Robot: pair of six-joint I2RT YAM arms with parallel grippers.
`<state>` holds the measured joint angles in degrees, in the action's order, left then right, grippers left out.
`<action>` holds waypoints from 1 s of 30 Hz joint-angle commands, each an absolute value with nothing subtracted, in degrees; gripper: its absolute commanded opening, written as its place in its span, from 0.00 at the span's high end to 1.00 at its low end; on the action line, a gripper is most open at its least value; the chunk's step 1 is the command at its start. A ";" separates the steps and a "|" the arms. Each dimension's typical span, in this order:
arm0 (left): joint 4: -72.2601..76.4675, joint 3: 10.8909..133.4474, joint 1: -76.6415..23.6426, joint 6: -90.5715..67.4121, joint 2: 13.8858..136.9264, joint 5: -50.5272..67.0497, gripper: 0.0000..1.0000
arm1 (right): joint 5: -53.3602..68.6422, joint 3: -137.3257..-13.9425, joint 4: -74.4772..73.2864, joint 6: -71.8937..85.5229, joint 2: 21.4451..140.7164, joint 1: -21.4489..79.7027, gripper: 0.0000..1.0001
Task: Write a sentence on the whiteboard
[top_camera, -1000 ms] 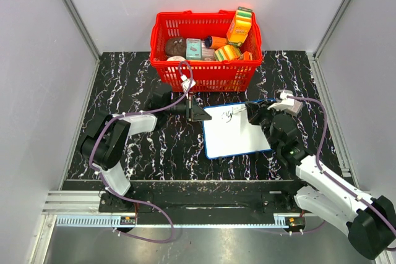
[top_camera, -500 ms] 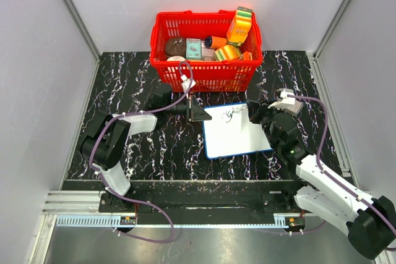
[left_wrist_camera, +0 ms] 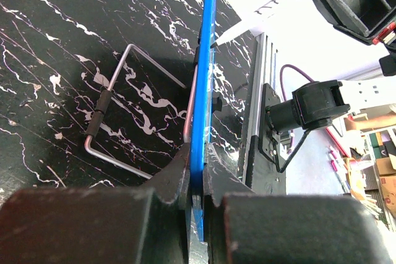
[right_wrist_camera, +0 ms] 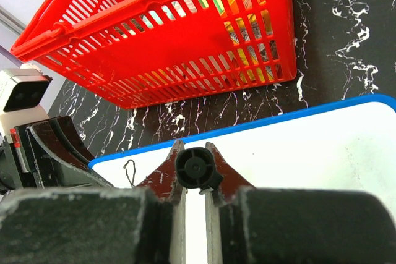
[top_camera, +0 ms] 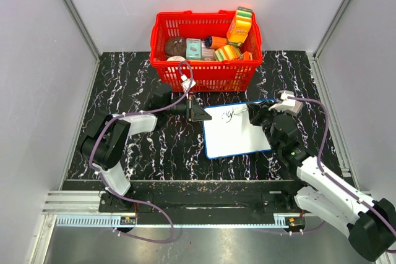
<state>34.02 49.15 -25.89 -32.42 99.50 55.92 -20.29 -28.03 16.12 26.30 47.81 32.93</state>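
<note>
Whiteboard (top_camera: 238, 139): stands tilted on the black marbled surface (top_camera: 139, 85) just in front of the red basket (top_camera: 207, 77), between the two arms; shows a white face inside a thin blue rim.
Sentence (top_camera: 229, 115): appears only as a short black scrawl near the board's far left corner; reads as one thin looping mark in the right wrist view; too small to make out any words.
Left hand (top_camera: 199, 113): clamps the board's left edge, with both fingers pressed against the blue rim from either side, as the left wrist view confirms.
Right hand (top_camera: 257, 113): grips a marker (top_camera: 241, 110), with fingers closed tight around the barrel; sits over the far right part of the board.
Marker: has a white barrel and points toward the lettering; tip sits just right of the scrawl; contact with the board cannot be told.
Wire frame (left_wrist_camera: 113, 75): bent metal rod with a dark sleeve; rests on the surface just beside the clamped edge in the left wrist view.
Basket: stands at the far side of the surface, near the board's far edge; holds assorted packages, among them an upright orange carton (top_camera: 239, 26).
</note>
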 commanded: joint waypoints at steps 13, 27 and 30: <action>35.07 50.54 -26.19 -26.54 99.76 54.67 1.00 | -20.48 -25.14 14.15 28.39 43.86 32.61 1.00; 35.07 50.54 -26.19 -26.54 99.76 54.67 1.00 | -22.76 -30.49 16.17 25.49 44.29 32.61 1.00; 35.07 50.54 -26.19 -26.63 99.84 54.67 1.00 | -22.50 -31.55 17.05 25.14 46.58 32.61 1.00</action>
